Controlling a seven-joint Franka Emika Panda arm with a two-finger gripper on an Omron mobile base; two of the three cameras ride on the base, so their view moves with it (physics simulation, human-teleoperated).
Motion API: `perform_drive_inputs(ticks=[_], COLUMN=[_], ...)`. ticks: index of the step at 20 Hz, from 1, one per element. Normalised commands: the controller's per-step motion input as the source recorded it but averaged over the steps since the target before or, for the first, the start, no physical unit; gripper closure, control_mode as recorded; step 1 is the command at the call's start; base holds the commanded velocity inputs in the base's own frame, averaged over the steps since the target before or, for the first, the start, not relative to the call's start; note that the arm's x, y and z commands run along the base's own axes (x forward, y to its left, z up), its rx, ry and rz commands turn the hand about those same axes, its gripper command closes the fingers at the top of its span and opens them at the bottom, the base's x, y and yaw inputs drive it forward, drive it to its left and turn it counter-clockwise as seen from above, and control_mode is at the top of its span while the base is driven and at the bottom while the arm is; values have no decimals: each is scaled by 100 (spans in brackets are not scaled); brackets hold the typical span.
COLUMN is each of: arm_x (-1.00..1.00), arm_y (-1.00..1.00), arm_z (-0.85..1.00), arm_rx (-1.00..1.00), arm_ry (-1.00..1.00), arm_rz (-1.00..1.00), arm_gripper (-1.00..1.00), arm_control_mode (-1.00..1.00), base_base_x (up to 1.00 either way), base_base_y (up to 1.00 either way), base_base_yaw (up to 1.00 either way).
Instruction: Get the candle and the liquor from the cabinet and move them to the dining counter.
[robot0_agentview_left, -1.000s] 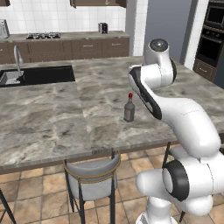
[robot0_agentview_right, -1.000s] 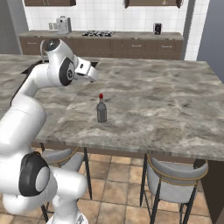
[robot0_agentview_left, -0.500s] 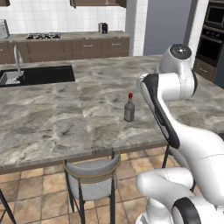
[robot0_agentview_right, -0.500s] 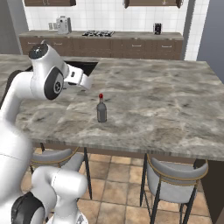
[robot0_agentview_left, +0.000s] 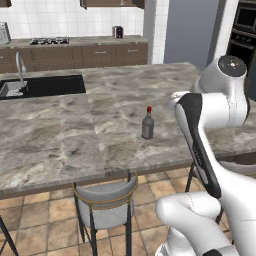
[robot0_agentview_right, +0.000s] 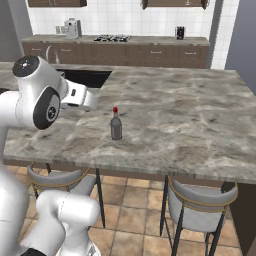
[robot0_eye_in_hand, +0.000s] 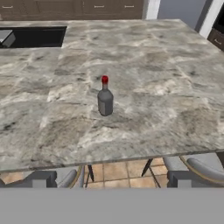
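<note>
Left base view: the liquor (robot0_agentview_left: 147, 122) stands upright and alone on the dining counter (robot0_agentview_left: 75, 135), toward its near edge, while the arm has pulled back and folded up to the right — well clear of it.

Right base view: the arm has drawn left and nearer, away from the bottle.

Hand view: the gripper (robot0_eye_in_hand: 112, 180) looks at the bottle from off the counter, holding nothing, fingertips spread wide. Probably the candle comes next.
</note>
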Motion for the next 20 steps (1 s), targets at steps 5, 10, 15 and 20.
perform_drive_inputs(ticks=[5, 10, 15, 20], arm_x=[-78, -50, -3, 0], arm_y=[-6, 0, 0, 0], arm_z=[0, 0, 0, 0], arm_rx=[0, 0, 0, 0], arm_ry=[0, 0, 0, 0], arm_rz=[0, 0, 0, 0], arm_gripper=[-100, -100, -100, -100], arm_control_mode=[-100, -100, 100, 100], base_base_x=[0, 0, 0, -2], base_base_y=[0, 0, 0, -68], base_base_yaw=[0, 0, 0, 0])
